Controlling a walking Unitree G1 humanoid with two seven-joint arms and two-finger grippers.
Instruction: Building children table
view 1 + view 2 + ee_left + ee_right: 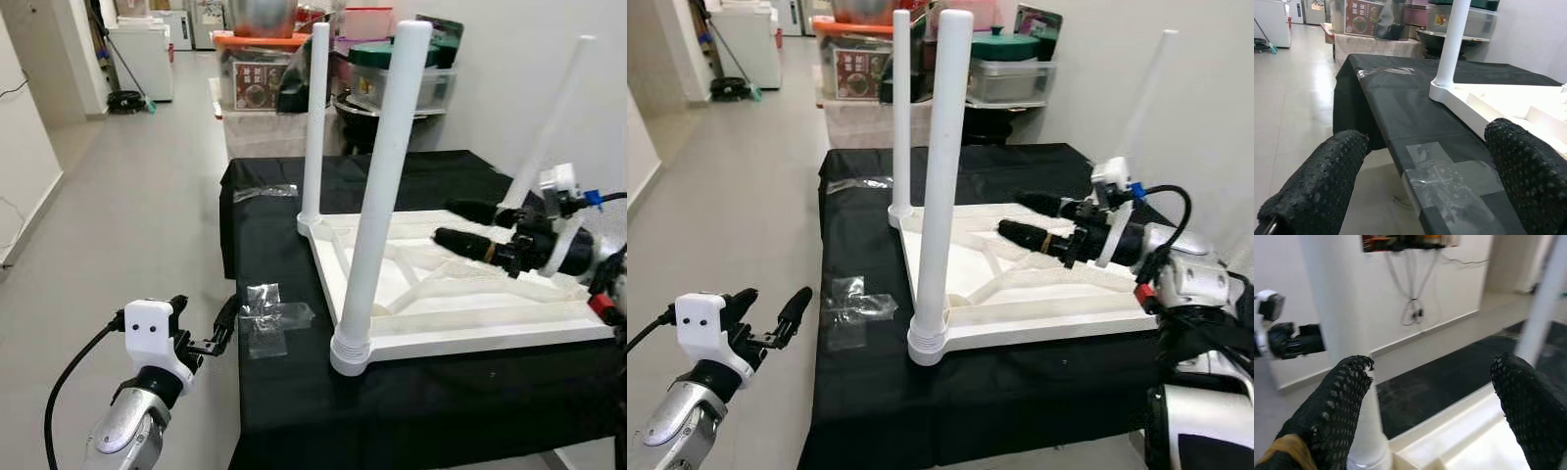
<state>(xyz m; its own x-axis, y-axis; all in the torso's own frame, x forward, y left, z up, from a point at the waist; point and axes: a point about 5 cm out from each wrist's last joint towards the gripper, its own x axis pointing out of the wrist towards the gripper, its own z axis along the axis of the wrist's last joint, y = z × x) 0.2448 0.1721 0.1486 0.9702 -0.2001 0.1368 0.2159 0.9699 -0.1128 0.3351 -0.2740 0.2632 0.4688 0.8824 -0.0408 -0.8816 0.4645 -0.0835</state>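
Black cloth covered the table [323,411] across the middle of the frame. On it lay the white plastic children's tabletop [470,328], upside down, right of centre. Two white tube legs [384,186] stood upright in its corners, a third at upper right. Above the tabletop's ribs, at the right edge, hovered the right gripper [453,223], fingers spread and empty. Lower left, off the table's edge, the left gripper [208,326] hung open beside strips of clear tape.
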